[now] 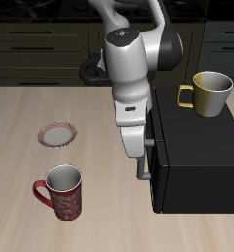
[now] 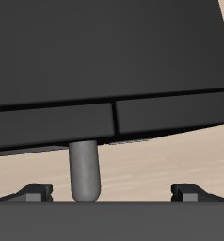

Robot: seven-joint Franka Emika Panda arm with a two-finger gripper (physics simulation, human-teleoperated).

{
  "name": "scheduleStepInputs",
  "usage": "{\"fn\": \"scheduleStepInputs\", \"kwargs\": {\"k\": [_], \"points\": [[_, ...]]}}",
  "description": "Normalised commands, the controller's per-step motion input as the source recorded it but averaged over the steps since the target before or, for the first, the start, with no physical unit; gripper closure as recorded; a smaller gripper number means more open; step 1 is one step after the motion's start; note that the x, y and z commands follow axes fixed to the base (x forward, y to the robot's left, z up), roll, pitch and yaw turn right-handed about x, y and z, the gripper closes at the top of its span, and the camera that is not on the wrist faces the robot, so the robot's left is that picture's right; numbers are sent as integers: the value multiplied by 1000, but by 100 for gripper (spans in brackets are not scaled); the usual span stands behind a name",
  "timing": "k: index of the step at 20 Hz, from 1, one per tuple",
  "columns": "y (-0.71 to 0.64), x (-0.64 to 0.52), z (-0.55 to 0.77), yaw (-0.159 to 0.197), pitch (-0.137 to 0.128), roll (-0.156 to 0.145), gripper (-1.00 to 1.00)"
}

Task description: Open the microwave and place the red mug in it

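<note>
Franka arm reaches down from the back of the surface [image 1: 21,128], wrist pointing at the microwave's front face. Microwave [image 1: 198,157] is a big matte black box sitting on the wood-grain surface, door shut as far as the exterior view shows. Its grey bar handle [image 1: 144,162] runs down the door edge; the pincer [image 1: 137,148] is right at that handle, near its upper end. In the wrist view the handle [image 2: 84,174] shows as a grey rounded post between the two fingertips [image 2: 34,193], closer to one tip than the other, with clear gaps on both sides, so the pincer is spread apart and not clamped on anything. Microwave body [image 2: 104,56] fills most of the wrist view, with a seam line running across and a vertical split in it. Red mug [image 1: 62,192] stands upright on the surface near the front edge, well apart from the microwave, loop handle pointing away from the microwave, pale grey inside visible. A flat red-rimmed plate [image 1: 58,134] lies farther back than the mug, not touching it. A yellow-olive mug [image 1: 208,94] stands upright on top of the microwave, handle toward the arm. Dark cabinets behind the surface.
</note>
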Motion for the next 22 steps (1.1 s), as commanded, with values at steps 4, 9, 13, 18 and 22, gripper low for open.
{"fn": "scheduleStepInputs", "kwargs": {"k": [4, 9, 13, 18, 22], "points": [[341, -184, -516, 47, 28, 72, -100], [285, -33, -320, -1, 16, 50, -100], [66, 21, -202, -70, 13, 13, -100], [154, -31, -63, -100, -20, 24, 100], [229, -80, 51, -87, -64, 50, 100]]}}
